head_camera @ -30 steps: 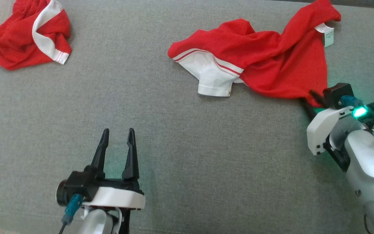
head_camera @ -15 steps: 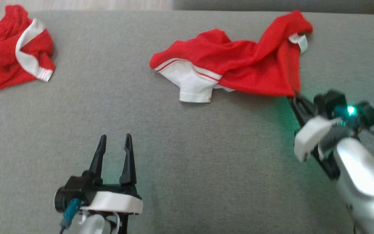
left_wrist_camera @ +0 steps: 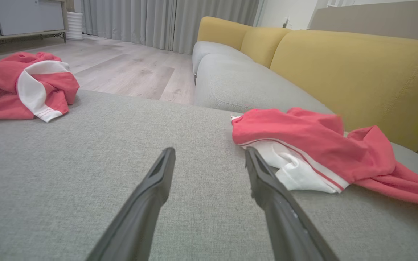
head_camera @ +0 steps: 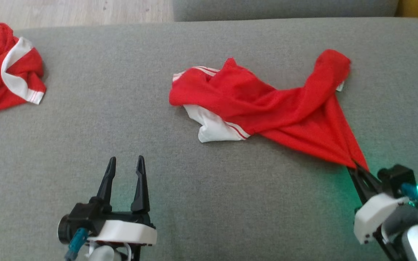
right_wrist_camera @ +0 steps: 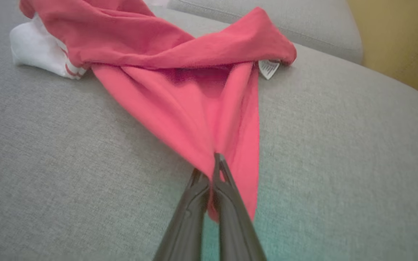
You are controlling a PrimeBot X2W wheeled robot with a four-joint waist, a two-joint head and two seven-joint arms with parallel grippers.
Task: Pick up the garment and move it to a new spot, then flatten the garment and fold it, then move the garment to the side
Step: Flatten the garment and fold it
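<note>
Nothing could be read. A small white tag [right_wrist_camera: 269, 68] at the far edge of the garment [right_wrist_camera: 180, 54] carried a few lines of grey print, but they were too small and blurred to make out as letters or numbers.

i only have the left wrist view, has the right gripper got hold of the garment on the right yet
observer: yes, the right gripper is shut on a bunched edge of the red garment, and the cloth runs taut from the pile to its tips
operator: any tag on that side i cant see
observer: yes, a white label pokes out from under the far fold, lying on the grey cushion
</note>
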